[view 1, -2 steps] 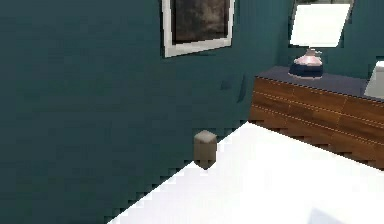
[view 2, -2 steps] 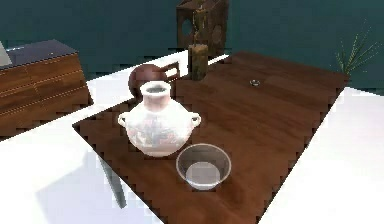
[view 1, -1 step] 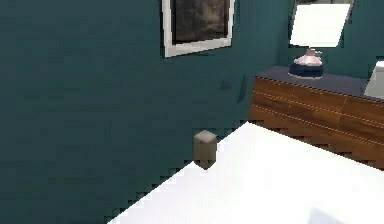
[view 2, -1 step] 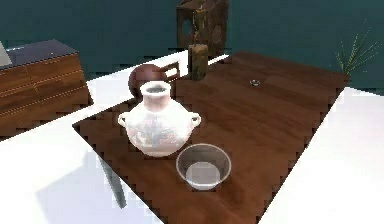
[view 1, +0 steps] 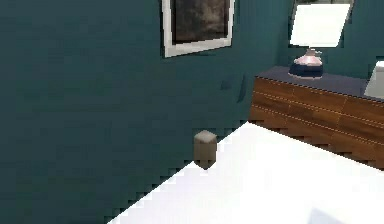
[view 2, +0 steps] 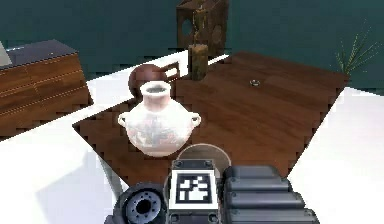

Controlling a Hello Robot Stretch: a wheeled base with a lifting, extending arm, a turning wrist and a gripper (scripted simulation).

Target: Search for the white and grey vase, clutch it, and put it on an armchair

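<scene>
forward view: a teal wall [view 1: 90,100] bears a framed picture [view 1: 199,25]. below it lies white floor [view 1: 270,185], with a small grey-brown box [view 1: 205,147] at the wall's foot. at this view's right a wooden dresser [view 1: 320,108] carries a lamp [view 1: 312,45] with a white shade and a round base.

arm side view: the dresser shows again at this view's left edge. beside it a dark wooden worktop [view 2: 270,115] spreads across the picture. the white and grey vase [view 2: 157,122] stands on the worktop near its near left corner, upright on its base. long axis: vertical. the mouth points straight up over a narrow neck and a wide belly, and two small loop handles stick out toward the picture's left and right.

just behind the vase sits a round brown object [view 2: 148,76], partly hidden by the neck; whether the two touch cannot be told. farther back stands a tall wooden-framed object [view 2: 200,35]. a tiny item [view 2: 255,82] lies on bare worktop, and a leafy plant [view 2: 357,50] rises beyond the far right corner.

bottom edge: a white square with black marks [view 2: 193,190], and left of it the dark body of the gripper [view 2: 143,207]. the fingers cannot be made out, so it cannot be told whether they hold anything.
</scene>
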